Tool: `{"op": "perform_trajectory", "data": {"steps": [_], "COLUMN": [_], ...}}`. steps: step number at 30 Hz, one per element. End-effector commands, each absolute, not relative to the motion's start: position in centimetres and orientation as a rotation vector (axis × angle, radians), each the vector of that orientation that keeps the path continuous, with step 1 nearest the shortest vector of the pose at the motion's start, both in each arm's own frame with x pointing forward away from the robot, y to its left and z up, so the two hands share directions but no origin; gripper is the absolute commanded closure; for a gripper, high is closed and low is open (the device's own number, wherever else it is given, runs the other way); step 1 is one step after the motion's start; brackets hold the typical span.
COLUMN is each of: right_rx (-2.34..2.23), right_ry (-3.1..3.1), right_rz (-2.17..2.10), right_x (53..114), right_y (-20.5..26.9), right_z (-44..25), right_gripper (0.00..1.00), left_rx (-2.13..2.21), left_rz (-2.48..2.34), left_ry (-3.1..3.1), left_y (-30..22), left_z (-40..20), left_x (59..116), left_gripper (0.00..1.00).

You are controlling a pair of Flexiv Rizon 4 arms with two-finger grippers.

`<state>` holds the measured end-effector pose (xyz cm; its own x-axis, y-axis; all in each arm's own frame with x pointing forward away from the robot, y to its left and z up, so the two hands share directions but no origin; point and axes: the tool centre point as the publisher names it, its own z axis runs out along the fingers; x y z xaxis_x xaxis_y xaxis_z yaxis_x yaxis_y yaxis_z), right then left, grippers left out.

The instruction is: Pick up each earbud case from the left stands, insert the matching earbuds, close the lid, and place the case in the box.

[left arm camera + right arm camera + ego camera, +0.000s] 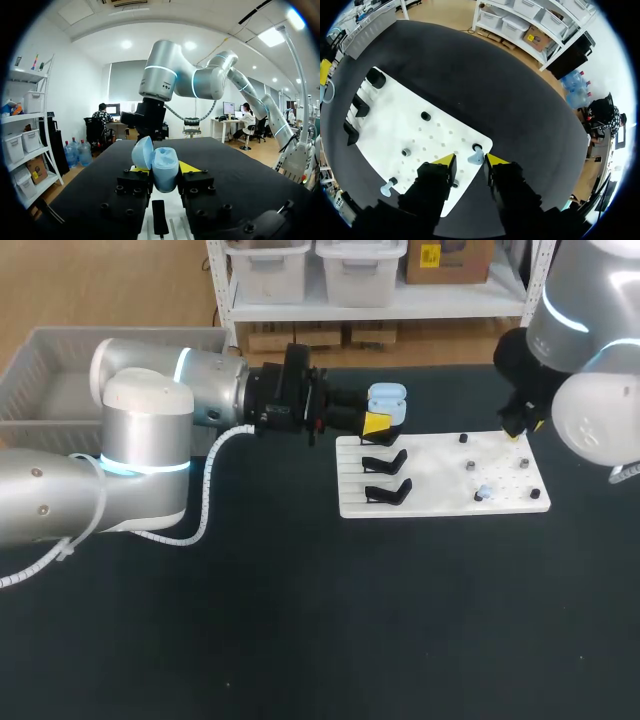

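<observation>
My left arm (pixel 140 440) comes in from the left side and lies across the dark bench (pixel 300 620). The left tool (pixel 378 423) is closed on the light blue earbud case (pixel 387 398). In the left wrist view both of its yellow-tipped fingers (pixel 188 167) press the case from two sides, and the case stands upright between them with its lid (pixel 143 152) open and leaning to one side. The case is held in the air at the far left corner of the white board (pixel 440 465), near the black stands (pixel 387 463). These stands make a row along the left edge of the board, and the farthest one is partly hidden by the tool. My right arm (pixel 590 370) comes in from the right, and the right tool (pixel 470 161) hangs over the far right corner of the board. Its fingers are open, a little apart, and a light blue earbud (pixel 475 158) stands on the board between them — I cannot see that both fingers touch it. A second earbud (pixel 386 188) stands by the near edge of the board, well apart from the first, with some small dark pegs (pixel 425 116) between them. The grey box (pixel 40 370) is at the far left, behind the left arm and well apart from the board.
</observation>
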<state>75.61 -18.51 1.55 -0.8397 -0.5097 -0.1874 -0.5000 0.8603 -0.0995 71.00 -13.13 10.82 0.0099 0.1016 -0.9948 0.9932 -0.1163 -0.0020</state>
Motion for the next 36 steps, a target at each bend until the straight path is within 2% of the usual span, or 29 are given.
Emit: {"op": "perform_trajectory", "data": {"steps": [1, 8, 11, 21, 28, 30, 31, 32, 36], "right_rx": [-0.771, -0.756, -0.751, -0.746, -0.739, -0.739, -0.740, -0.741, -0.747], "right_ry": [2.831, 2.827, 2.825, 2.829, 2.829, 2.826, 2.825, 2.824, 2.811], "right_rz": [-0.072, -0.095, -0.095, -0.098, -0.104, -0.104, -0.106, -0.108, -0.121], "right_x": [75.74, 75.89, 76.03, 76.26, 76.27, 76.29, 76.29, 76.28, 75.87], "right_y": [-18.50, -18.69, -18.77, -18.85, -18.89, -18.88, -18.87, -18.85, -18.64], "right_z": [1.43, 1.29, 1.29, 0.95, 0.81, 0.77, 0.75, 0.73, 1.19], "right_gripper": [0.65, 0.67, 0.72, 0.71, 0.74, 0.78, 0.87, 1.00, 1.00], "left_rx": [1.370, 1.370, 1.370, 1.370, 1.370, 1.370, 1.370, 1.370, 1.370], "left_rz": [-1.237, -1.237, -1.237, -1.237, -1.237, -1.237, -1.237, -1.237, -1.237], "left_ry": [1.223, 1.223, 1.223, 1.223, 1.223, 1.223, 1.223, 1.223, 1.223], "left_y": [-13.15, -13.15, -13.15, -13.15, -13.15, -13.15, -13.15, -13.15, -13.15], "left_z": [10.77, 10.77, 10.77, 10.77, 10.77, 10.77, 10.77, 10.77, 10.77], "left_x": [70.87, 70.87, 70.87, 70.87, 70.87, 70.87, 70.87, 70.87, 70.87], "left_gripper": [1.00, 1.00, 1.00, 1.00, 1.00, 1.00, 1.00, 1.00, 1.00]}}
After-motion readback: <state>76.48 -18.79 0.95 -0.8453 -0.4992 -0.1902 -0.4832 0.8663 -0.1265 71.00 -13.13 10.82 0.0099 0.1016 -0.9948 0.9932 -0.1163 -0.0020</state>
